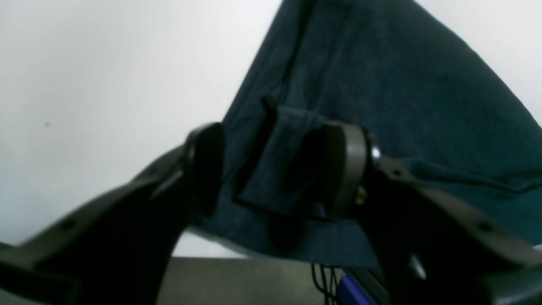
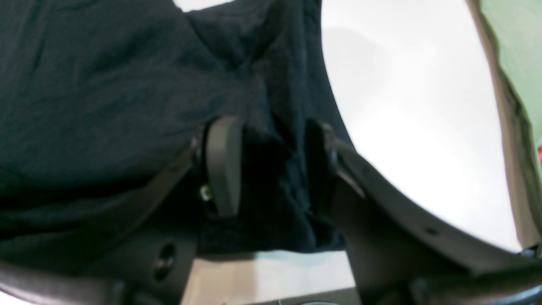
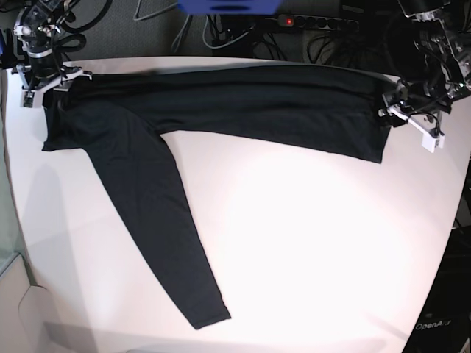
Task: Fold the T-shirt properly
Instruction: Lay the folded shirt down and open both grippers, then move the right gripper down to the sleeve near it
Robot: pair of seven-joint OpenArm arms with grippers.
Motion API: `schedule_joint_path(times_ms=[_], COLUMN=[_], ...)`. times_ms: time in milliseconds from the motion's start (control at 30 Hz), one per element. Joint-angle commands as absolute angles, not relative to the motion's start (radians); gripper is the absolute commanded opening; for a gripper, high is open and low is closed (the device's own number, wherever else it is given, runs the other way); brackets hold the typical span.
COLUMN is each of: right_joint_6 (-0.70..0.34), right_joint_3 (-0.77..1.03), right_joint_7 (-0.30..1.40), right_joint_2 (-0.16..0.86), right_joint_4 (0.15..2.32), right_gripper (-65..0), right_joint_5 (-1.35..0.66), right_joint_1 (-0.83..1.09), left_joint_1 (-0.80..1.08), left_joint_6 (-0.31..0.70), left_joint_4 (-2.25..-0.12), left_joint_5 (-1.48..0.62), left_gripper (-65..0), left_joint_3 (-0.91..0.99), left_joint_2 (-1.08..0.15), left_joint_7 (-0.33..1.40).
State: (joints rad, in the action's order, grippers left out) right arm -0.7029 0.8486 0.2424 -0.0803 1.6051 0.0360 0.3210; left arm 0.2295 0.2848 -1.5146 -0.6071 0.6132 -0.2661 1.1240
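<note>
Base view, T-shirt stretched between both arms' fingers

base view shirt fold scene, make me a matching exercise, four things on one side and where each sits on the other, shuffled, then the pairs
Things:
1. left hand
2. right hand
3. loose sleeve of the long-sleeved shirt
4. blue object

Places in the base view:
A. beyond the table's far edge, top middle
B. trailing toward the near edge of the white table
C. right end of the shirt, half open on the fabric
D. top left corner, half open on the fabric

Pairs: 1-C, 2-D, 3-B, 4-A
</note>
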Motion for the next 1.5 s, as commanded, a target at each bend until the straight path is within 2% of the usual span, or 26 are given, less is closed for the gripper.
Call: schedule_joint_path(times_ms=[0, 367, 667, 867, 1033, 1233, 1467], right_joint_6=[-0.698, -0.698, -0.698, -0.698, -0.698, -0.698, -0.698], right_joint_3=[0.874, 0.992, 0.987, 0.975, 0.908, 0.843, 0.802], right_joint_7=[0.22, 0.222, 0.22, 0.222, 0.222, 0.222, 0.223], right_joint_2=[-0.07, -0.065, -0.067, -0.064, -0.068, -0.097, -0.094], right_joint_4=[1.62, 1.62, 1.626, 1.626, 1.621, 1.612, 1.48], right_gripper=[-38.5, -38.4, -38.4, -38.4, -38.4, -38.3, -38.3], right_joint_5=[0.019, 0.019, 0.019, 0.022, 0.16, 0.297, 0.433], right_joint_1=[0.318, 0.251, 0.228, 0.193, 0.13, 0.031, -0.105], left_joint_1=[0.237, 0.236, 0.228, 0.162, 0.082, 0.047, -0.001], left_joint_6=[0.278, 0.278, 0.278, 0.277, 0.268, 0.266, 0.274], left_joint_4=[-1.521, -1.521, -1.523, -1.523, -1.523, -1.512, -1.511], left_joint_5=[-0.587, -0.673, -0.802, -0.868, -0.866, -0.808, -0.536], left_gripper=[-28.8, -28.4, -28.4, -28.4, -28.4, -28.4, -28.4], left_joint_3=[0.618, 0.621, 0.823, 0.82, 0.728, 0.59, 0.579], left_joint_2=[-0.277, -0.288, -0.306, -0.315, -0.286, -0.189, -0.076], left_joint_7=[1.141, 1.141, 1.148, 1.15, 1.15, 1.141, 1.139])
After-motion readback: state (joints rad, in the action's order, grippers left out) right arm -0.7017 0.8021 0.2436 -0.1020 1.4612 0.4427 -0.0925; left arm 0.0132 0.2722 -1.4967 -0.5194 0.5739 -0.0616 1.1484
